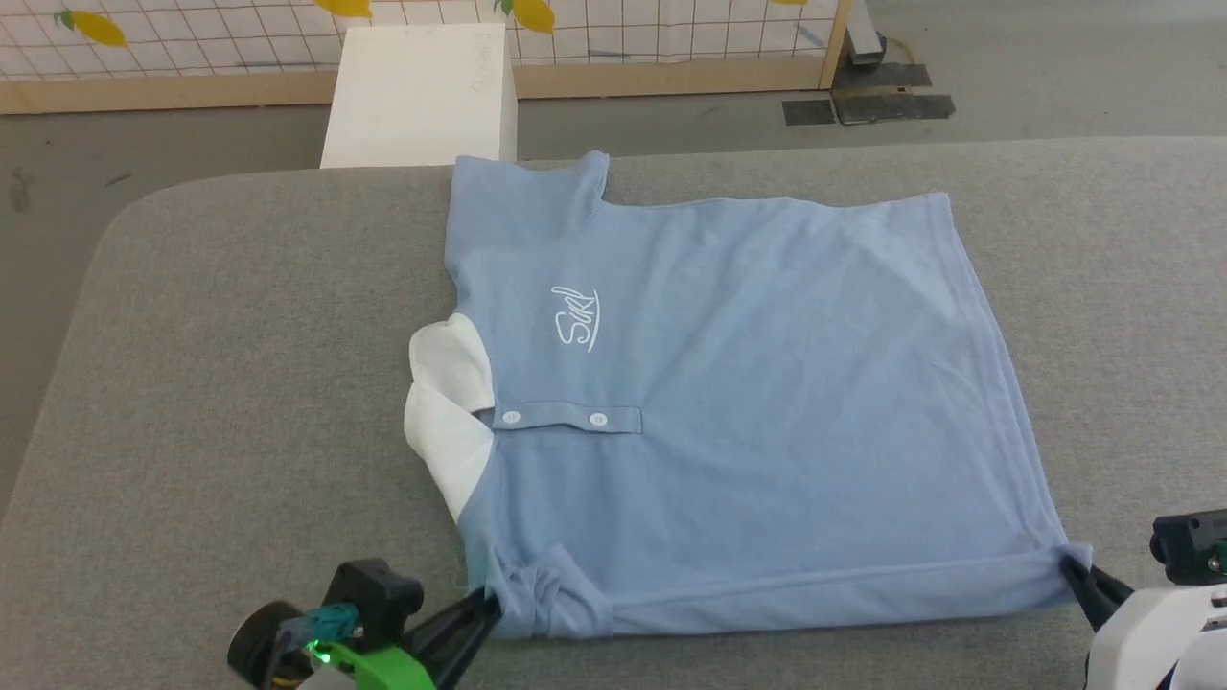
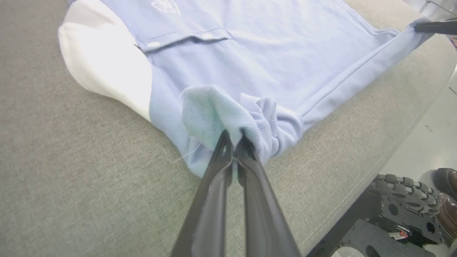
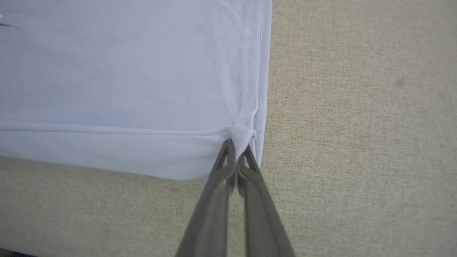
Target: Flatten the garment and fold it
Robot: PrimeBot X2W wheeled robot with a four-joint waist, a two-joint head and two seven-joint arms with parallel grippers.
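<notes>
The light blue polo shirt lies spread on the grey table, chest up, its white collar at the left and the white script logo showing. The near long edge is folded over. My left gripper is shut on the bunched near sleeve at the shirt's near-left corner. My right gripper is shut on the hem corner at the near right. The far sleeve lies flat toward the back edge.
The grey padded table has its rounded edge at the left. A white box stands on the floor behind it, before a wire-grid fence. My wheeled base and a shoe show past the table's near edge.
</notes>
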